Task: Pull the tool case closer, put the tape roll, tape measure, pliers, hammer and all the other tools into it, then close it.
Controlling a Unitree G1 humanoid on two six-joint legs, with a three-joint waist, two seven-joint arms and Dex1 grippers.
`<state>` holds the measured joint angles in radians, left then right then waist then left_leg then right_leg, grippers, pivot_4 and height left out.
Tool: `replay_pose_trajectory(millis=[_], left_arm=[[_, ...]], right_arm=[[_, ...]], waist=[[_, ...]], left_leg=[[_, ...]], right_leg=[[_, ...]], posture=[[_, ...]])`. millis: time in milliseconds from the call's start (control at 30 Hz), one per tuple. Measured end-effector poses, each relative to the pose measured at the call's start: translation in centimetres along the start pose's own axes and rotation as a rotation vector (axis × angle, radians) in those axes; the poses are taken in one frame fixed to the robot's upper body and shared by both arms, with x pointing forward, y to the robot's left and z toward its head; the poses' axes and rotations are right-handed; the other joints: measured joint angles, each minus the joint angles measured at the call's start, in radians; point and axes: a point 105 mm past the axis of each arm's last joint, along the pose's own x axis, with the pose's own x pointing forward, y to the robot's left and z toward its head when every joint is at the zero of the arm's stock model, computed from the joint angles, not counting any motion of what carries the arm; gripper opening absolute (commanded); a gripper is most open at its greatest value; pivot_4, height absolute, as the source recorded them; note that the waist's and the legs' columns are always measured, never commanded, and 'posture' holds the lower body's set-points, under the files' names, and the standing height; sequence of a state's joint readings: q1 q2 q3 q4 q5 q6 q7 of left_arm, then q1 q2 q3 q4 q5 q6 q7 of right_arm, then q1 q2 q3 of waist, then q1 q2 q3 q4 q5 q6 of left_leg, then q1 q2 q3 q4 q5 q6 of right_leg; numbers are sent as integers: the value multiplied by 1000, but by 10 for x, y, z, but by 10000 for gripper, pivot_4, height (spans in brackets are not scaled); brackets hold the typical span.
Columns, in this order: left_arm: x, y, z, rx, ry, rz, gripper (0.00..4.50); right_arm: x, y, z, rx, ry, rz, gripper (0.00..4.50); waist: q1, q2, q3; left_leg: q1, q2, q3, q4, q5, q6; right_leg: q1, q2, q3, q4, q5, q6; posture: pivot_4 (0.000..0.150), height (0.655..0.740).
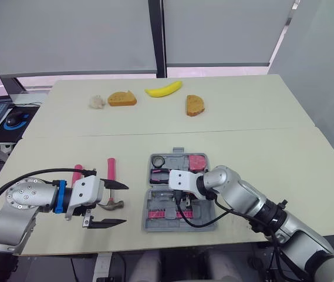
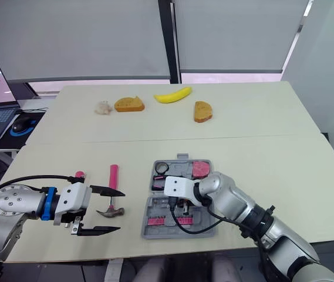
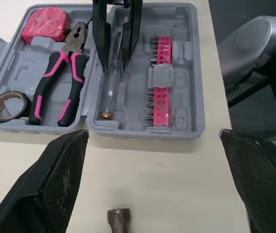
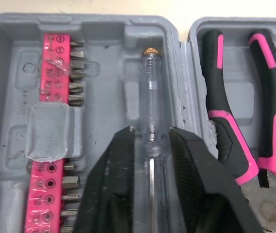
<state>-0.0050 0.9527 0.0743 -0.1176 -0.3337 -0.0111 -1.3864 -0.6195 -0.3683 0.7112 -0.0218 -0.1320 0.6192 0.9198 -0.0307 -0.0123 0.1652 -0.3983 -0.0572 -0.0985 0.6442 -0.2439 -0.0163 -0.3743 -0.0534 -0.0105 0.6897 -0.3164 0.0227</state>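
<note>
Jaws of the right gripper (image 4: 150, 141) sit slightly open around the clear-handled screwdriver (image 4: 150, 92) along its moulded groove in the open grey plastic tool case (image 3: 142, 132), lined up to seat flat; the left gripper (image 1: 124, 204), spread wide, straddles the head of the pink-handled steel hammer (image 1: 111, 169) beside the case, ready to grab

you can't see the tip of the clear screwdriver (image 4: 150, 92), buried in the right gripper (image 4: 151, 138). the pliers (image 4: 235, 102) beside it are cut off at the head, and the hammer (image 3: 118, 219) is cut off past its face.
</note>
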Motion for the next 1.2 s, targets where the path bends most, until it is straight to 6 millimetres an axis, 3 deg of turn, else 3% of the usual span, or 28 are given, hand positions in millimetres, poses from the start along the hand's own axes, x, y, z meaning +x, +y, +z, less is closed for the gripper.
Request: replay_pose_trajectory(millis=[67, 233, 433, 633, 900, 1200], left_arm=[[0, 0, 0, 0, 0, 0, 45000], [1, 0, 1, 2, -2, -1, 45000], [1, 0, 2, 8, -4, -4, 45000], [3, -1, 6, 20, -9, -10, 45000], [4, -3, 5, 2, -9, -12, 45000], [5, -2, 8, 0, -11, -1, 45000]], right_arm=[[-5, -5, 2, 7, -17, -20, 24598], [-19, -12, 13, -29, -57, -44, 24598], [-23, -9, 11, -60, -63, -29, 12047], [-12, -3, 13, -72, -69, 0, 364], [1, -1, -4, -38, -23, 17, 364], [9, -3, -5, -14, -25, 14, 364]], waist=[[0, 0, 0], [0, 0, 0], [0, 0, 0], [0, 0, 0], [0, 0, 0], [0, 0, 0]], left_leg=[[0, 0, 0, 0, 0, 0], [0, 0, 0, 0, 0, 0], [0, 0, 0, 0, 0, 0], [0, 0, 0, 0, 0, 0], [0, 0, 0, 0, 0, 0], [2, 0, 0, 0, 0, 0]], right_leg=[[0, 0, 0, 0, 0, 0], [0, 0, 0, 0, 0, 0], [0, 0, 0, 0, 0, 0], [0, 0, 0, 0, 0, 0], [0, 0, 0, 0, 0, 0], [1, 0, 0, 1, 0, 0]], posture=[[1500, 7400], [1500, 7400], [1500, 7400], [1500, 7400], [1500, 7400], [1500, 7400]])
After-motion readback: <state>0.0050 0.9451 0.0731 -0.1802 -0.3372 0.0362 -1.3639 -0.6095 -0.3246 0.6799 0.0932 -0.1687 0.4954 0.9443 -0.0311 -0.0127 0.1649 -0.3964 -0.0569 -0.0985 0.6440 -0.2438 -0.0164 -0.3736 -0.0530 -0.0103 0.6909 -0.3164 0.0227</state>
